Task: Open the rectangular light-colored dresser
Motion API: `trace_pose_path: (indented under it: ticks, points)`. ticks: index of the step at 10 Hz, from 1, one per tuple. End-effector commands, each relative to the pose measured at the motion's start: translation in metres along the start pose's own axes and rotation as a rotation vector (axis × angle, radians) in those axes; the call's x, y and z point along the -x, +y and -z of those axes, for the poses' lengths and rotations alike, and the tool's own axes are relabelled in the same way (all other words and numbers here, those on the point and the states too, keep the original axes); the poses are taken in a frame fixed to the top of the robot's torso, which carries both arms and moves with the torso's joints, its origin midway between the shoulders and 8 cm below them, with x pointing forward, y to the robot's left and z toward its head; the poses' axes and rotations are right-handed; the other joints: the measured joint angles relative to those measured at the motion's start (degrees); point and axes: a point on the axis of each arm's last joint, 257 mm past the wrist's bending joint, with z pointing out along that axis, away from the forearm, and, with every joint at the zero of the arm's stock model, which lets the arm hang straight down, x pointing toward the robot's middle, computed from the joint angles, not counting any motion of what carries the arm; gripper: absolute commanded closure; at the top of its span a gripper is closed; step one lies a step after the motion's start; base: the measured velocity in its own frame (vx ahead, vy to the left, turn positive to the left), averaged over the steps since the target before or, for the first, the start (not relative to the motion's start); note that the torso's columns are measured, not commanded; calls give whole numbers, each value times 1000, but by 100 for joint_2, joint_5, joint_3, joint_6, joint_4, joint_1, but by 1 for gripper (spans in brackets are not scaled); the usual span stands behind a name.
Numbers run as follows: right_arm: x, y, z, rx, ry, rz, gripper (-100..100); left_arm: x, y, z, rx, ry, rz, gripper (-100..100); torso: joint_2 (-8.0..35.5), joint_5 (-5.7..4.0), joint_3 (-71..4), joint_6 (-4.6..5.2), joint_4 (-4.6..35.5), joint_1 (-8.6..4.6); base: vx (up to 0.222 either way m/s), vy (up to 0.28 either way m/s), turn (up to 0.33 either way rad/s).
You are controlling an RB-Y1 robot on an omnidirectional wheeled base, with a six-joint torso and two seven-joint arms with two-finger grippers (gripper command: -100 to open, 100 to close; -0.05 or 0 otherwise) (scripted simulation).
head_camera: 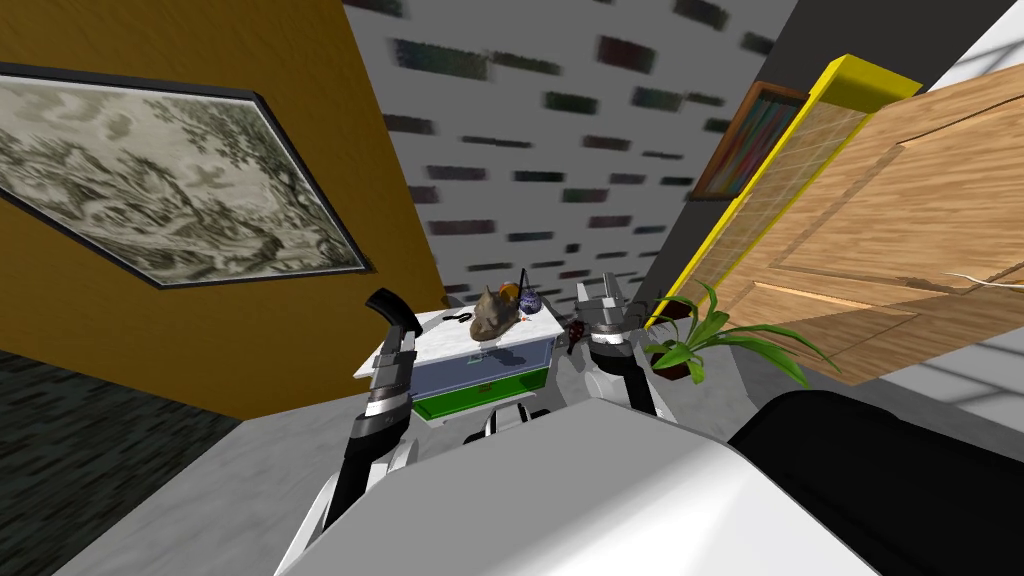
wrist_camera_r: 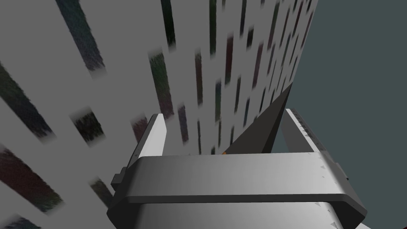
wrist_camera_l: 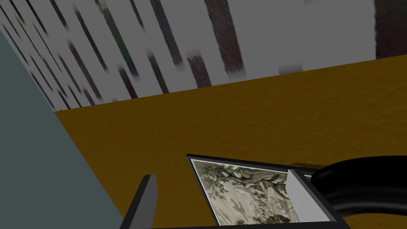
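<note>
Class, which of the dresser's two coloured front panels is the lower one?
The bright green panel, directly beneath the pale blue panel under the white top.

The dresser (head_camera: pixel 450 340) had a smooth white top with faint grey veining like marble, a bluish, glassy, see-through drawer front and a glossy green panel beneath it. The door (head_camera: pixel 880 220) showed warm wood grain with a light sheen, set against a plain, flat yellow frame (head_camera: pixel 865 82). The ochre wall (head_camera: pixel 200 340) looked matt and finely rough, like plaster. The floor (head_camera: pixel 220 490) was mottled grey and dull. The right gripper (wrist_camera_r: pixel 225 115) had smooth, matt, light grey fingers (wrist_camera_r: pixel 155 135).
</note>
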Motion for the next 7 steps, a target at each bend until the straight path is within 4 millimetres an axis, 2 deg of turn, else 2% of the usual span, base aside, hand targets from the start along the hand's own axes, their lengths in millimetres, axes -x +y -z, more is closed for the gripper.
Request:
trace_pose_path:
  ticks: [1,7]
  points:
    - [0,0,0,0,0,0,0,-7,21,9,18,26,-19,-100,0,0,1,0,0,0,20,-22,11]
    - [0,0,0,0,0,0,0,-17,63,31,57,68,-54,-100,-2,0,-1,0,-1,0,21,-20,8]
